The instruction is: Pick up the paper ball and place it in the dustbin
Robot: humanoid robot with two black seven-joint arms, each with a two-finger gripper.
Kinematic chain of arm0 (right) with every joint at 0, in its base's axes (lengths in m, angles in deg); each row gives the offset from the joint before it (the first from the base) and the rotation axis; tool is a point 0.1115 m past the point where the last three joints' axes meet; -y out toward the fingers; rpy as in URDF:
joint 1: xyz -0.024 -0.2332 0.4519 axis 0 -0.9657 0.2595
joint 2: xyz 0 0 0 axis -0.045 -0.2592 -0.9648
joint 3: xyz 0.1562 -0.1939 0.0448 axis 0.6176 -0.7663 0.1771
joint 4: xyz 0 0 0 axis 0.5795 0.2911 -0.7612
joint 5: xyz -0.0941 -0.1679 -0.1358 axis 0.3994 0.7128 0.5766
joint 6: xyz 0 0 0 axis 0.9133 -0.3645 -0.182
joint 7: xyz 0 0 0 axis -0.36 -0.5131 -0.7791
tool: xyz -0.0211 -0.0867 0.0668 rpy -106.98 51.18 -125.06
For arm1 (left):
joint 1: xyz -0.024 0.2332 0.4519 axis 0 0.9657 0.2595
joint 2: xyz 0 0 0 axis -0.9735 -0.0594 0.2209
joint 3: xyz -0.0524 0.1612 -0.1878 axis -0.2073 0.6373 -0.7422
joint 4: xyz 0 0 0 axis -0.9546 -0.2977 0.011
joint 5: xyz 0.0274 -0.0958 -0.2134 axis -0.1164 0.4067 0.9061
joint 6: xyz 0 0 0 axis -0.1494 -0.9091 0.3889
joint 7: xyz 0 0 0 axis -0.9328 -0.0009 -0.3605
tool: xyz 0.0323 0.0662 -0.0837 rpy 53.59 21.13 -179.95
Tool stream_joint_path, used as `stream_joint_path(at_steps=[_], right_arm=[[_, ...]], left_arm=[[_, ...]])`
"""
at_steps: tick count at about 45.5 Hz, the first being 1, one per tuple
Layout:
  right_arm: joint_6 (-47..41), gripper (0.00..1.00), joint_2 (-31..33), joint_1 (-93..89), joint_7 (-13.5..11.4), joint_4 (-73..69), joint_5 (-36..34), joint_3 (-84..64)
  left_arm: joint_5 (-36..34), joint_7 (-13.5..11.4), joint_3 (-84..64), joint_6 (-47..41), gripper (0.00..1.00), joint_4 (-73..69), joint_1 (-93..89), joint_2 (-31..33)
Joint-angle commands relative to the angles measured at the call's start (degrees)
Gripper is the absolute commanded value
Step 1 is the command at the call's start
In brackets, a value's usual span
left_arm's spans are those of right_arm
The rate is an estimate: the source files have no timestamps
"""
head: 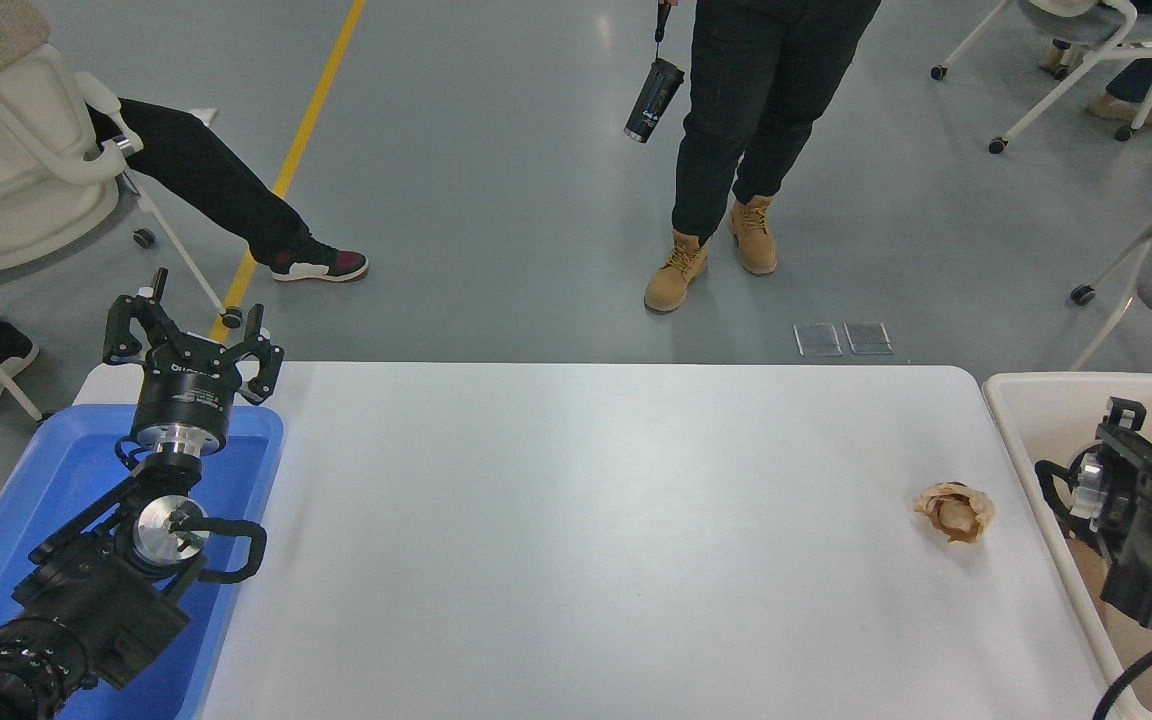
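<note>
The tan-brown paper ball (954, 511) lies on the white table (586, 520) near its right edge. The cream-white dustbin (1046, 380) stands just right of the table, cut off by the picture's edge. My right arm (1151, 520) comes in from the right edge and hangs over the dustbin, a short way right of the ball and not touching it. Its gripper end is mostly hidden by the arm's own body. My left gripper (194, 325) is parked open and empty over the far end of the blue tray at the lower left.
A shallow blue tray (56, 470) sits at the table's left side under the left arm. A person in tan boots (711, 255) stands beyond the far edge holding a dark bottle (653, 100). Another person sits at the far left, and wheeled chairs stand at the far right.
</note>
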Motion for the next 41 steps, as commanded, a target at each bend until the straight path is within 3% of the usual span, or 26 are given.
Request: stream_joint_path(at_steps=[1,41], right_arm=[[0.01,1.00,0.00,-0.25,0.01,0.00,-0.01,-0.13],[-0.16,1.00,-0.09,-0.34,0.01,0.00,0.25,-0.39]], left_arm=[[0.09,0.02,-0.09,-0.01,0.99,-0.05,0.07,0.03],[0.00,0.02,0.00,-0.01,0.99,0.04,-0.01,0.03]])
